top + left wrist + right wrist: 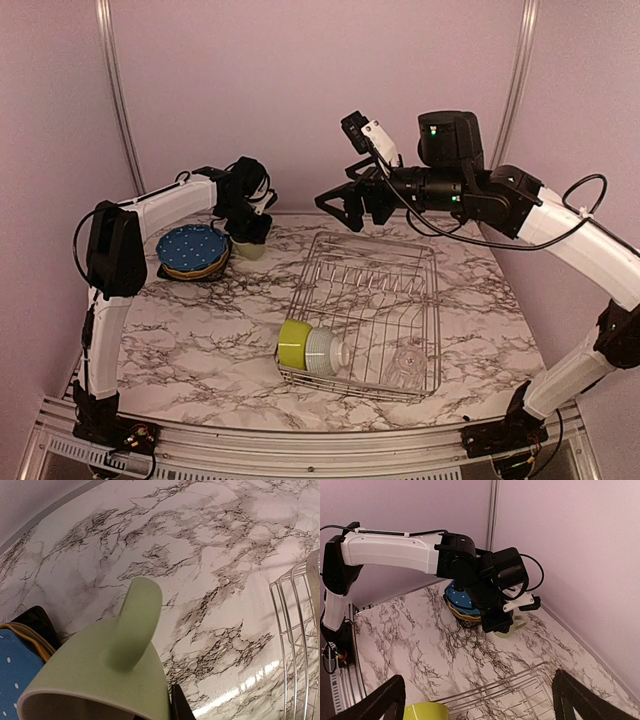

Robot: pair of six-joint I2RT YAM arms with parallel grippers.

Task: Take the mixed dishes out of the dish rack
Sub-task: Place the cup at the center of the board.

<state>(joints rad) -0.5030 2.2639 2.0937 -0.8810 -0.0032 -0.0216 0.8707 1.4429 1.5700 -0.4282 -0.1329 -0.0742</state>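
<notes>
Left gripper pinching mug, right gripper spread

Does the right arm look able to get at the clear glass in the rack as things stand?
Probably yes: the right claw is open and empty, and nothing covers the glass.

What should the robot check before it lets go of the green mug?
1. The left gripper is shut on the pale green mug: ok.
2. Mug resting on the table: cannot tell.
3. Mug beside the blue dotted plate, not over it: ok.
4. The right gripper is open, up over the far end of the dish rack, away from the mug: ok.
5. Rack emptied: not ok; the lime-green bowl, white ribbed bowl and clear glass lie in it.
</notes>
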